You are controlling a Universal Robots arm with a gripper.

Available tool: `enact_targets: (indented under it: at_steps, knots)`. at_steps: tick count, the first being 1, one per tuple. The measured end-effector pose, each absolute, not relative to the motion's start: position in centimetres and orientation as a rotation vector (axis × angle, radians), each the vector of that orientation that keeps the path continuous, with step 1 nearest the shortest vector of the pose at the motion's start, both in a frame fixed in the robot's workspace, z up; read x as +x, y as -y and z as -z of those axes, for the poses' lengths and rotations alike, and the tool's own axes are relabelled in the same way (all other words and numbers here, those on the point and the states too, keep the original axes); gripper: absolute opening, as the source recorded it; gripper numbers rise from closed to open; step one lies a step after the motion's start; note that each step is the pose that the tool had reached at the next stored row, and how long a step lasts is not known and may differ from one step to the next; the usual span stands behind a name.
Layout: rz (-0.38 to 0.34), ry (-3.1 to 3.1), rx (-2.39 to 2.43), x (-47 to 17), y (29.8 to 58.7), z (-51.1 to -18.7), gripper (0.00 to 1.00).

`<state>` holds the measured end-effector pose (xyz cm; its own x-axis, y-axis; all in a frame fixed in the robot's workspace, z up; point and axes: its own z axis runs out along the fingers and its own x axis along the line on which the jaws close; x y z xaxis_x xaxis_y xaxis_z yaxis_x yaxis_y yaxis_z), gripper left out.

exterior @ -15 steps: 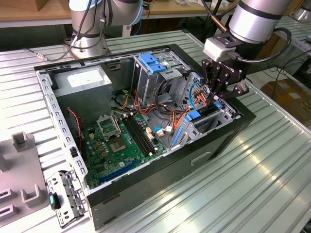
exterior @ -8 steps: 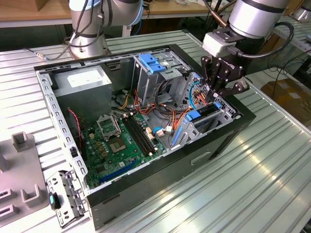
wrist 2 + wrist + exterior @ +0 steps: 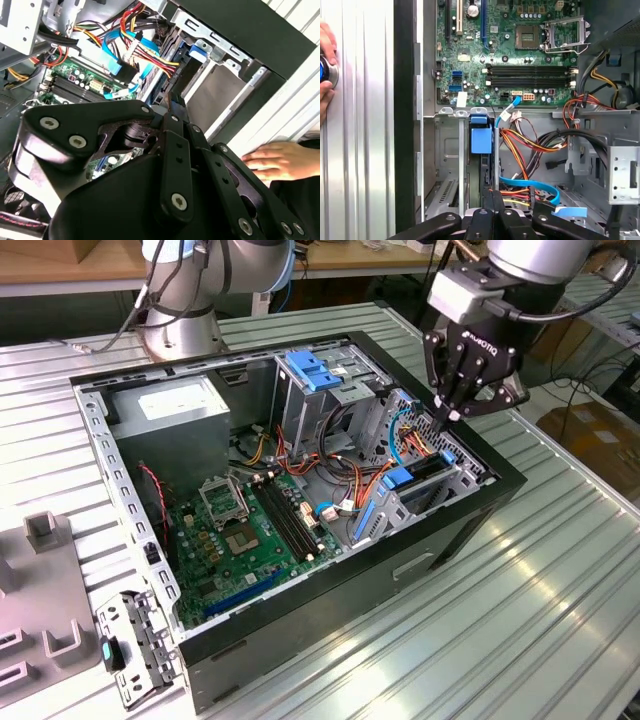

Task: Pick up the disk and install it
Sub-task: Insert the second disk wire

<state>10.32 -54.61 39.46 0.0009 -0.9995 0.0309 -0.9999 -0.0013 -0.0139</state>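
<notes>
The disk (image 3: 400,478) stands on edge in the drive cage of the open computer case (image 3: 480,530), toward the exterior view's right. Its blue end tab and blue rails show above the cage. In the first wrist view the disk (image 3: 481,140) runs edge-on from its blue tab down toward my fingers. My gripper (image 3: 449,418) hangs just above the far end of the disk, fingers shut together with nothing between them. In both wrist views the gripper (image 3: 493,194) (image 3: 172,100) points down at the disk's slot beside the cables; I cannot tell whether it touches the disk.
Red, yellow and blue cables (image 3: 530,185) crowd the space next to the cage. The motherboard (image 3: 240,530), power supply (image 3: 175,410) and a light-blue latch plate (image 3: 315,370) lie inside the case. A person's hand (image 3: 280,160) rests on the table beside the case.
</notes>
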Motion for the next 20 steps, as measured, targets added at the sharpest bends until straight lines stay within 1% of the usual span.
enact_targets:
  at_steps: [3, 11, 20]
  knots:
    - [-0.05, 2.212, 2.214, 10.3, 54.5, -40.9, 0.11]
    - [-0.047, 2.211, 2.213, 10.3, 54.3, -41.1, 0.11]
    - [-0.013, 2.188, 2.191, 10.9, 50.7, -40.7, 0.11]
